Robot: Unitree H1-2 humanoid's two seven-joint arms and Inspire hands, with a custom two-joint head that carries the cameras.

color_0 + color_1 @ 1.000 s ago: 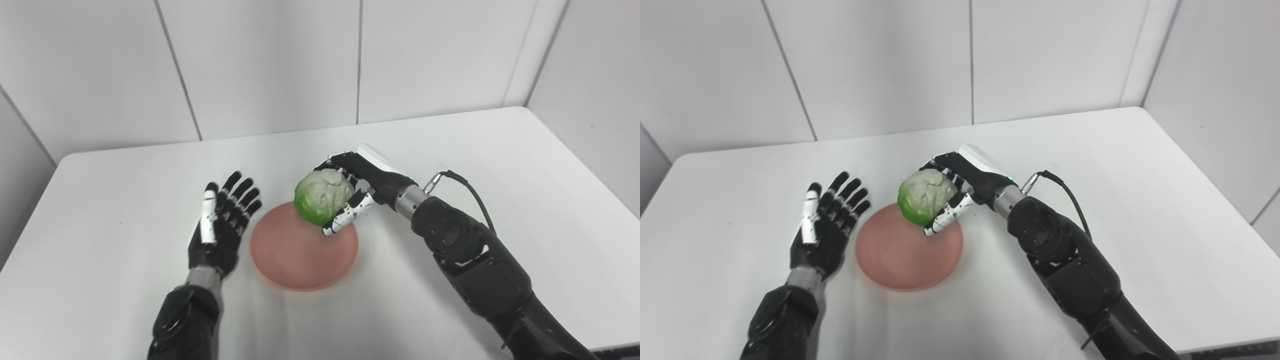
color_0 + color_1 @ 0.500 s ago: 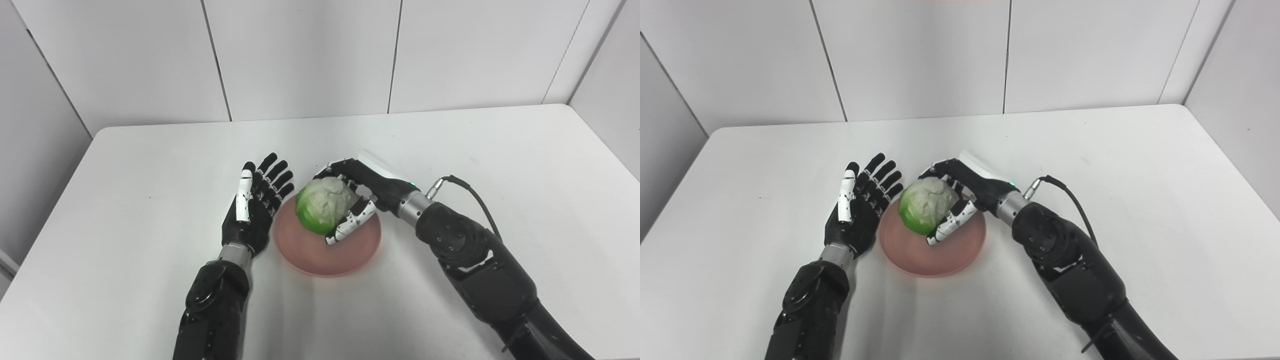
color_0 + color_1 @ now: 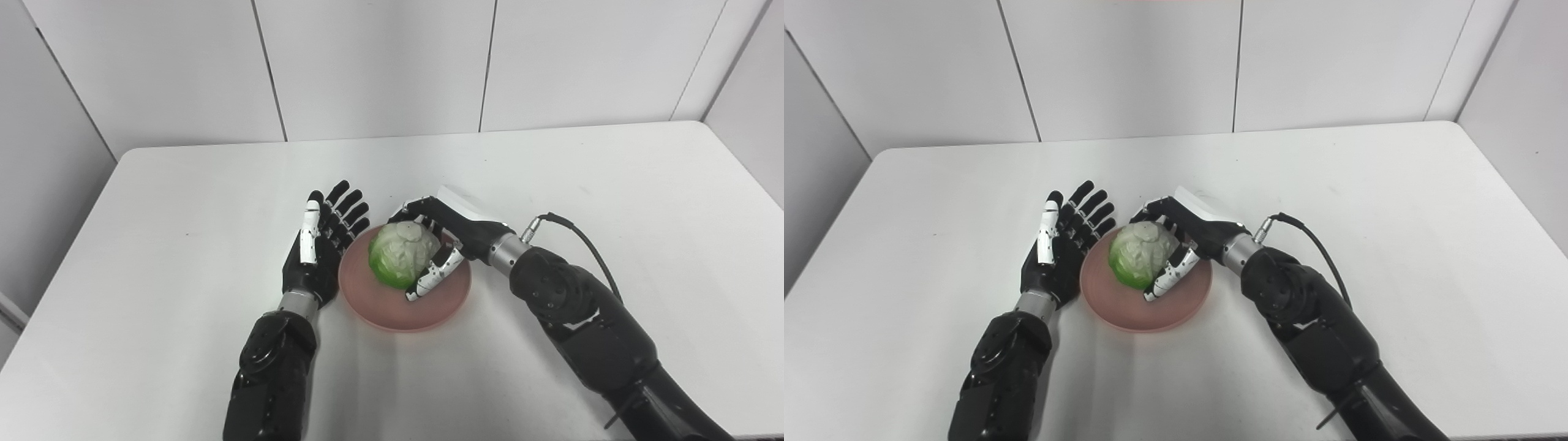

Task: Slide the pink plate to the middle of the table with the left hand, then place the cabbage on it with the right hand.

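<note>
A pink plate lies near the middle of the white table. Over the plate's far half sits a pale green cabbage, and my right hand is shut on it, fingers over its top and thumb along its near right side. Whether the cabbage rests on the plate or hangs just above it cannot be told. My left hand stands open against the plate's left rim, palm turned toward the plate and fingers spread upward.
White wall panels close the table's back and both sides. A black cable loops off my right wrist. The table's left edge drops off beside a grey wall.
The camera has shifted, so the whole scene sits differently. The cabbage in my right hand has come lower and further over the plate. My left hand now stands closer to the plate's rim.
</note>
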